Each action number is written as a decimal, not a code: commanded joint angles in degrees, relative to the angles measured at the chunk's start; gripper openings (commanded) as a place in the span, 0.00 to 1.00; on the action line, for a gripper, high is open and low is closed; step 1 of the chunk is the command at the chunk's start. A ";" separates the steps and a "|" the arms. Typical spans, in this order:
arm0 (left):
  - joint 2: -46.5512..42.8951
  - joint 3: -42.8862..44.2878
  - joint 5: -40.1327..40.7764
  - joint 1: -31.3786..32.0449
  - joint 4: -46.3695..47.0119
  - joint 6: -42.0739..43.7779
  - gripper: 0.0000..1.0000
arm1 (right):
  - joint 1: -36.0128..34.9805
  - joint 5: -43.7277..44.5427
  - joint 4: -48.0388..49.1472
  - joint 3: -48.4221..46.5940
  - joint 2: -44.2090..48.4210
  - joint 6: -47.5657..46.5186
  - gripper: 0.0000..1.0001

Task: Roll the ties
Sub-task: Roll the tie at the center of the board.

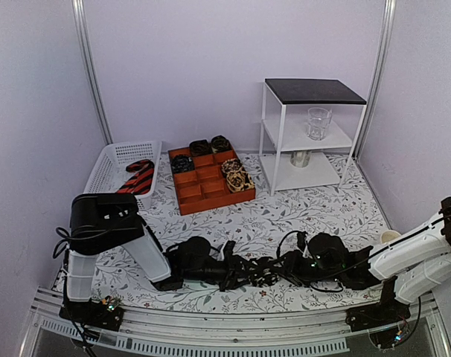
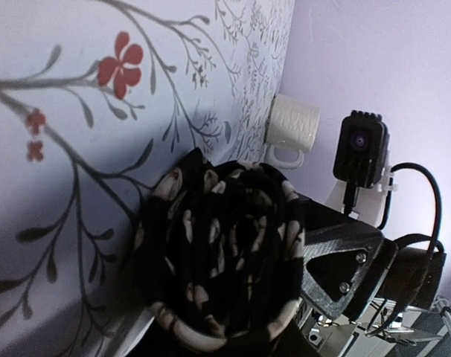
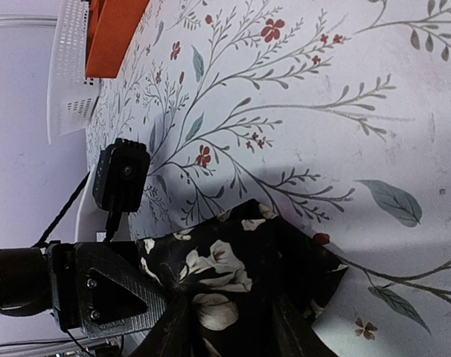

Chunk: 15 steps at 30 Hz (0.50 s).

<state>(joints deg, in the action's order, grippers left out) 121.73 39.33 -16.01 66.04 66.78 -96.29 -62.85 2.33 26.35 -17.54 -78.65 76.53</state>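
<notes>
Both arms are low at the near edge of the tabletop (image 1: 285, 212), with their wrists facing each other. The floral tie (image 2: 218, 260), dark with pale blossoms, sits between them, mostly wound into a fat coil that touches the tabletop. In the right wrist view a flat pointed end of it spreads out on the printed cloth.

The right fingers (image 2: 337, 256) are opening around the tie: the fabric bunches between them at the bottom of my right wrist view, and one finger presses against the side of the coil. One of the left fingers (image 3: 110, 294) is against the fabric. I can't tell whether that pair is gripping or loose, because the coil fills the left wrist view.

At the back is an orange divider tray (image 1: 203, 195) with coiled ties (image 1: 237, 177) in some compartments. A white basket (image 1: 110, 167) to its left holds a red-and-black striped tie (image 1: 138, 178). A white shelf unit (image 1: 307, 134) to the right has a glass (image 1: 318, 123) on its middle shelf. A pale cup (image 1: 389, 236) stands by the right arm.
</notes>
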 commanded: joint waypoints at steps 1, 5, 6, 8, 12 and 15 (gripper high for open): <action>-0.39 1.18 0.12 -0.07 0.61 3.75 0.25 | -0.79 1.64 -6.37 -1.65 5.10 -4.33 0.40; -0.70 0.70 -0.42 -0.87 -0.70 5.79 0.27 | -0.01 3.06 -14.48 -3.24 10.96 -8.57 0.49; -0.40 0.79 -0.69 -1.05 -0.55 5.98 0.27 | 0.36 2.71 -16.56 -3.99 12.00 -10.00 0.50; 0.17 0.92 -1.12 -1.19 -0.20 6.39 0.27 | 0.86 2.53 -20.95 -5.46 13.13 -12.03 0.53; 0.61 1.42 -1.76 -1.46 0.47 7.22 0.28 | 2.12 -0.06 -22.46 -5.11 12.25 -13.22 0.53; 0.36 1.86 -1.99 -1.56 -0.27 7.95 0.29 | 2.25 -1.47 -21.61 -5.02 10.09 -13.30 0.50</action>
<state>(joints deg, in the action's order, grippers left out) 121.86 39.90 -17.19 64.97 66.13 -90.61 -61.12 2.98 7.60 -22.20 -66.52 65.32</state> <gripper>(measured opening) 0.288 0.511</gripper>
